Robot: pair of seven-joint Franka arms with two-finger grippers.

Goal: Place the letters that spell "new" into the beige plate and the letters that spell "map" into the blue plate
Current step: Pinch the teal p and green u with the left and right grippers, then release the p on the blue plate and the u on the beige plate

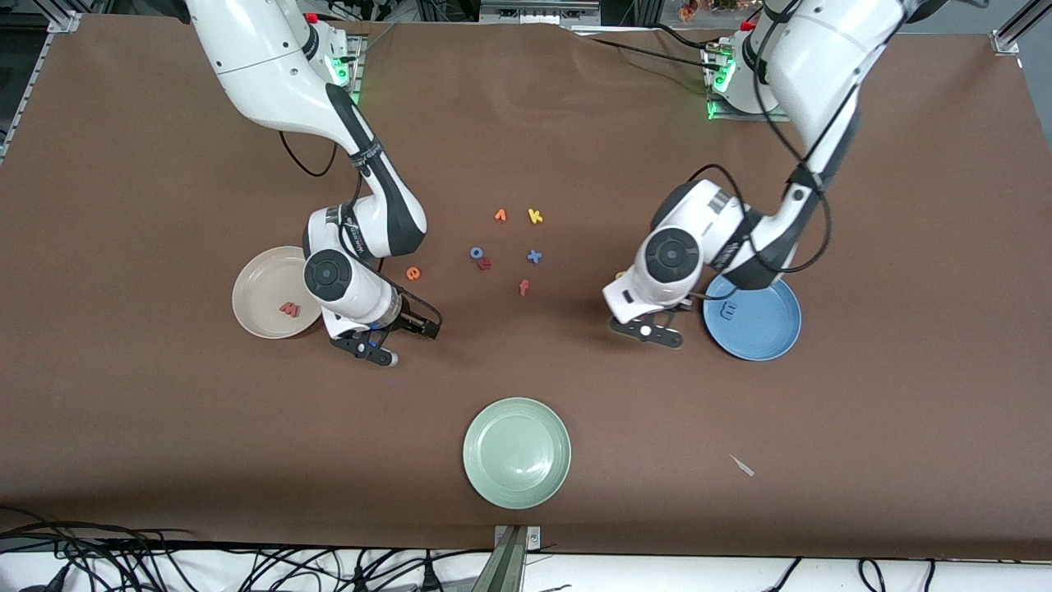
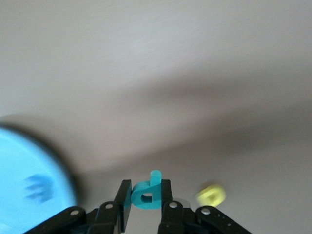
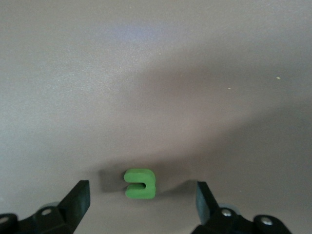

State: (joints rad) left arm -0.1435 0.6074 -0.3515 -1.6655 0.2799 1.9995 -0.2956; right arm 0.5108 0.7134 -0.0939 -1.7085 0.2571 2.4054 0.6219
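Note:
My left gripper [image 2: 146, 200] is shut on the teal p [image 2: 147, 194], held just above the table beside the blue plate [image 2: 19, 204]. The blue m [image 2: 38, 187] lies in that plate, and the yellow a [image 2: 211, 194] lies on the table close by. In the front view the left gripper [image 1: 649, 330] is next to the blue plate [image 1: 764, 329]. My right gripper [image 3: 143, 197] is open, low over the table, with the green n [image 3: 140, 184] lying between its fingers. It hovers beside the beige plate [image 1: 263, 279], which holds the pinkish-red w [image 1: 289, 309]. The orange e [image 1: 413, 273] lies on the table nearby.
Mid-table lie spare letters: an orange one [image 1: 500, 215], yellow k [image 1: 535, 216], blue o [image 1: 476, 253] touching a red letter [image 1: 485, 264], blue x [image 1: 534, 256], orange f [image 1: 523, 287]. A pale green plate [image 1: 516, 452] sits nearer the front camera. A small scrap [image 1: 742, 465] lies beside it.

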